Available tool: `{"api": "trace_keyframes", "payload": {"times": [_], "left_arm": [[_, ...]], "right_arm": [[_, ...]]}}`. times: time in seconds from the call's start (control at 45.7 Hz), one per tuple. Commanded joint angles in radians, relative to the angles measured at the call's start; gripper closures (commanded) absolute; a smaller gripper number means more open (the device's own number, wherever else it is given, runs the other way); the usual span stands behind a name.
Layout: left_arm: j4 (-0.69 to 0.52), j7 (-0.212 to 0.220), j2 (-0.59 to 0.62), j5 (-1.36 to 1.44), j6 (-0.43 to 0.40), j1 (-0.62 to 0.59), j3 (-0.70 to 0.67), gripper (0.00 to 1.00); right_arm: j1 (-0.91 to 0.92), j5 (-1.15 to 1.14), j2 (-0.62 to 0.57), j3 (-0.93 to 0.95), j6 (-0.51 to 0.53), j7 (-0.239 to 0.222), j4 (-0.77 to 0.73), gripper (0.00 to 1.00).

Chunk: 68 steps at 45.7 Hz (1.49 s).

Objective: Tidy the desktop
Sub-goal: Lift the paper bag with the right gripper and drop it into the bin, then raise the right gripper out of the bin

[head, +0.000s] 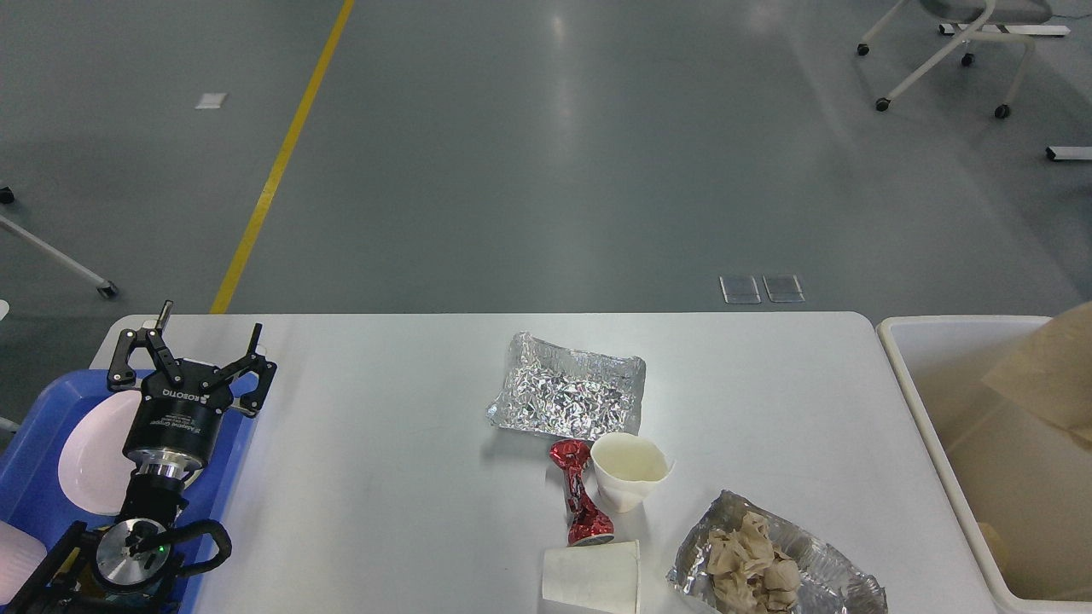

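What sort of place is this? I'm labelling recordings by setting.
Probably a lab or workshop hall, not a home: bare grey floor with a yellow line, a wheeled chair base, and a white desktop strewn with rubbish.

A crumpled foil sheet (567, 396) lies near the tabletop's middle, a crushed red wrapper (578, 493) and an upright paper cup (630, 470) side by side just in front of it. At the near edge, a second paper cup (593, 578) lies tipped over beside a foil tray (832, 578) of brown napkins (752, 564). A blue tray (38, 503) carrying a white plate (90, 460) sits off the left edge; a cream bin (917, 401) with a brown paper bag (1045, 371) held in the air over it stands off the right edge
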Motion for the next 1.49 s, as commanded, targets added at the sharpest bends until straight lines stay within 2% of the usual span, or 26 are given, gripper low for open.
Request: {"api": "trace_keyframes", "payload": {"times": [0.0, 0.175, 0.394, 0.635, 0.92, 0.942, 0.964, 1.051, 1.073, 1.095, 1.467], "left_arm": [[0.000, 0.000, 0.000, 0.000, 0.000, -0.001, 0.000, 0.04], [0.000, 0.000, 0.000, 0.000, 0.000, -0.001, 0.000, 0.04], [0.000, 0.000, 0.000, 0.000, 0.000, -0.001, 0.000, 0.04], [0.000, 0.000, 0.000, 0.000, 0.000, -0.001, 0.000, 0.04], [0.000, 0.000, 0.000, 0.000, 0.000, -0.001, 0.000, 0.04], [0.000, 0.000, 0.000, 0.000, 0.000, -0.001, 0.000, 0.04], [0.000, 0.000, 0.000, 0.000, 0.000, -0.001, 0.000, 0.04], [0.000, 0.000, 0.000, 0.000, 0.000, -0.001, 0.000, 0.04], [0.000, 0.000, 0.000, 0.000, 0.000, -0.001, 0.000, 0.04], [0.000, 0.000, 0.000, 0.000, 0.000, -0.001, 0.000, 0.04], [0.000, 0.000, -0.002, 0.000, 0.000, 0.001, 0.001, 0.04]], "right_arm": [[-0.270, -0.003, 0.069, 0.221, -0.058, -0.002, -0.183, 1.00], [-0.518, -0.004, 0.238, 0.385, -0.136, -0.003, -0.446, 1.00], [-0.684, -0.004, 0.437, 0.397, -0.239, -0.003, -0.676, 1.00], [-0.713, -0.003, 0.500, 0.407, -0.248, -0.003, -0.684, 1.00], [-0.717, 0.000, 0.505, 0.422, -0.248, -0.008, -0.675, 1.00], [-0.717, -0.001, 0.505, 0.420, -0.248, -0.008, -0.676, 0.97], [-0.717, -0.001, 0.505, 0.420, -0.248, -0.008, -0.675, 0.86], [-0.717, -0.001, 0.505, 0.416, -0.250, -0.003, -0.673, 0.21], [-0.717, -0.001, 0.505, 0.416, -0.250, -0.003, -0.670, 0.07], [-0.717, -0.001, 0.506, 0.414, -0.248, -0.003, -0.669, 0.00], [-0.701, -0.015, 0.494, 0.417, -0.238, -0.003, -0.642, 0.00]]}}
